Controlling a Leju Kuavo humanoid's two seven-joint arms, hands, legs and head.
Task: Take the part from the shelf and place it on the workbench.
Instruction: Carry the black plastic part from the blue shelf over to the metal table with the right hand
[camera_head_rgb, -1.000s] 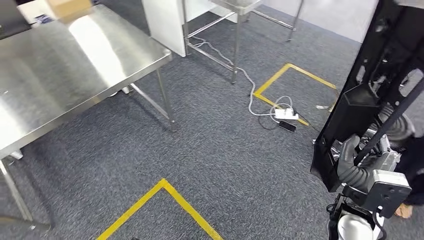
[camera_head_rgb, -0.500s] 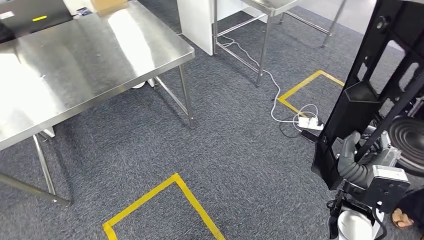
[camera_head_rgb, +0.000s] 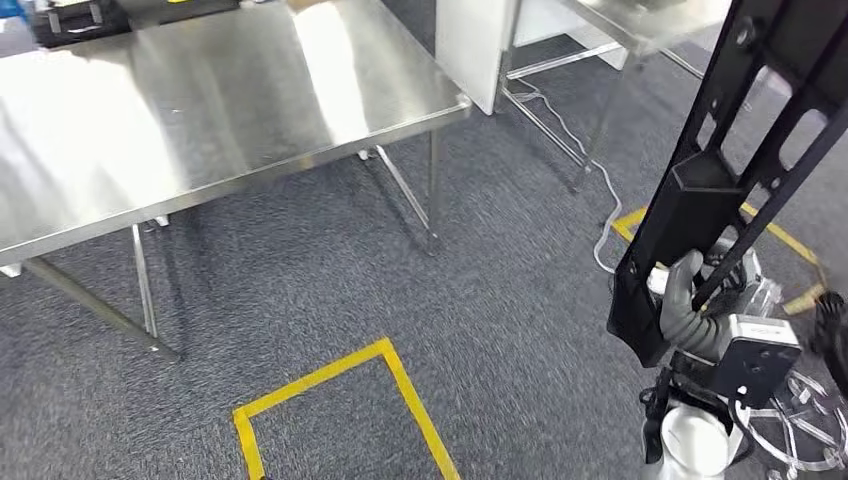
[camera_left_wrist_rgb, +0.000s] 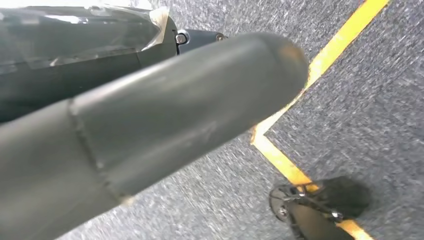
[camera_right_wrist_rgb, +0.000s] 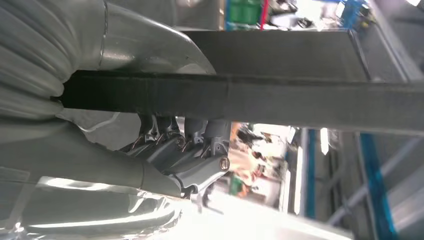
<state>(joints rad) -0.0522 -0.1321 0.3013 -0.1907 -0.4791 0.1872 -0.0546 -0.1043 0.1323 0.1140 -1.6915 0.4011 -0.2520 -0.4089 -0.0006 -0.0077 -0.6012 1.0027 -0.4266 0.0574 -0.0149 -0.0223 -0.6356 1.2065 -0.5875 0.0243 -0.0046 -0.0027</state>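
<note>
Glossy brushed-steel workbench (camera_head_rgb: 230, 90), rough grey carpet floor (camera_head_rgb: 330, 290), matt black part (camera_head_rgb: 700, 190), smooth yellow floor tape (camera_head_rgb: 330, 385)

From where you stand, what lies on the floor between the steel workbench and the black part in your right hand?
In the head view, grey carpet with a yellow tape corner lies between the workbench and the black part held by the right hand.
</note>
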